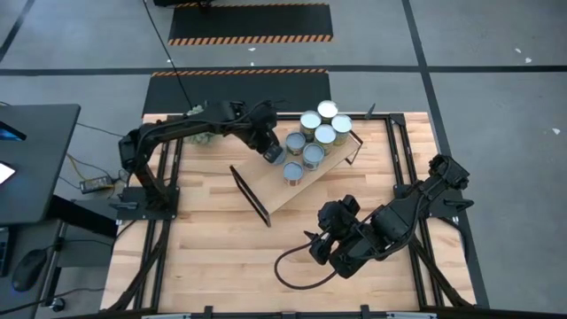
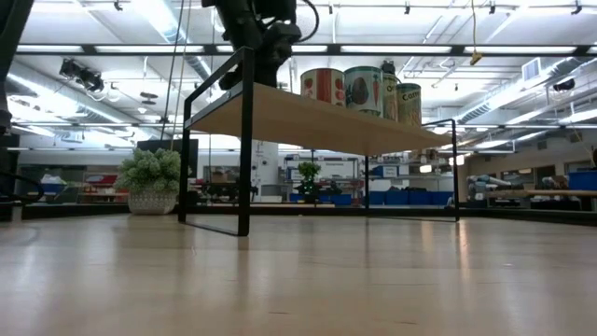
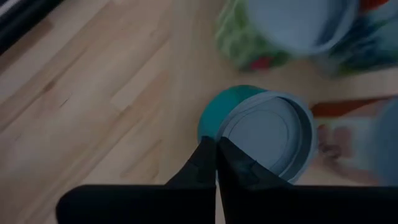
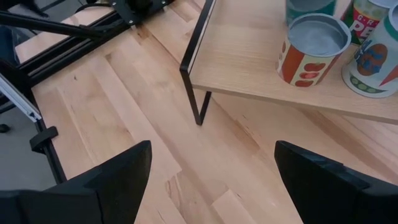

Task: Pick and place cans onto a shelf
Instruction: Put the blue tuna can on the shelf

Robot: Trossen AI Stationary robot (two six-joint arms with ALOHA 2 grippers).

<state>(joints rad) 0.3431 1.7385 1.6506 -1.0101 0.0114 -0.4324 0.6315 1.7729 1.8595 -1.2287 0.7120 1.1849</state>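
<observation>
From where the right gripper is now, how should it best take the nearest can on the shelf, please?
Probably grip the can by its round side wall, coming from the bare shelf end: it stands upright, with other cans close behind and beside it.

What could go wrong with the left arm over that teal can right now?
1. The left gripper has its fingers shut just above the teal can. Coming down like this would likely push or tip the can rather than grasp it.
2. That can seems to sit near the shelf long edge, so a nudge might send it off.
3. The neighbouring cans stand close and could be bumped.
</observation>
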